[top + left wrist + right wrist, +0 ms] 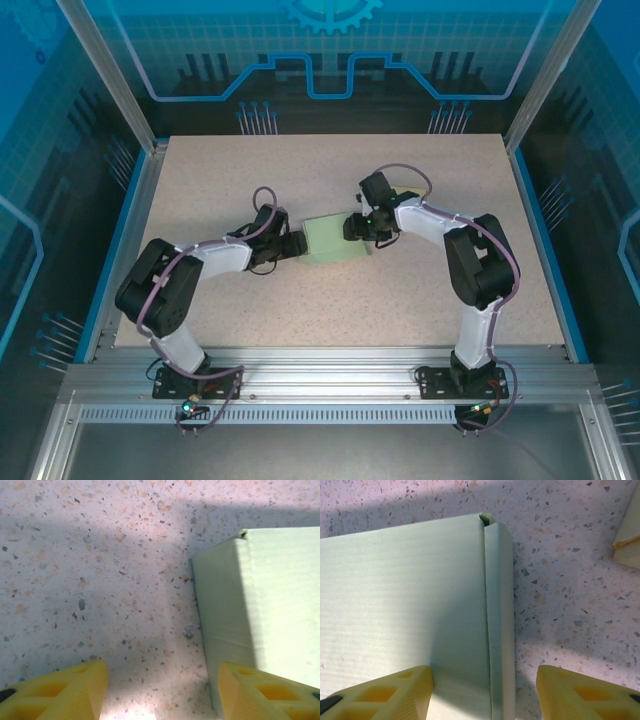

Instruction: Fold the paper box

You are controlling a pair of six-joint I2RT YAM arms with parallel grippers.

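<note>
The paper box (335, 240) lay in the middle of the tabletop (300, 170); the left claw (293, 244) sat at its 9 o'clock edge, the right claw (362, 228) at 2 o'clock

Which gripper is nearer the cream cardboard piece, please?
Right. The right gripper is beside the cream cardboard piece, at the right edge of the pale green paper box; the left gripper is at its left edge.

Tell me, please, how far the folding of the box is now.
Mostly done, it seems: the box stands on the table with its front flap still out, flat top and side walls formed. In hand: the left hand and the right hand, both open, straddle opposite side walls. Left, probably: pressing those walls in, as a corner tab pokes out.
</note>
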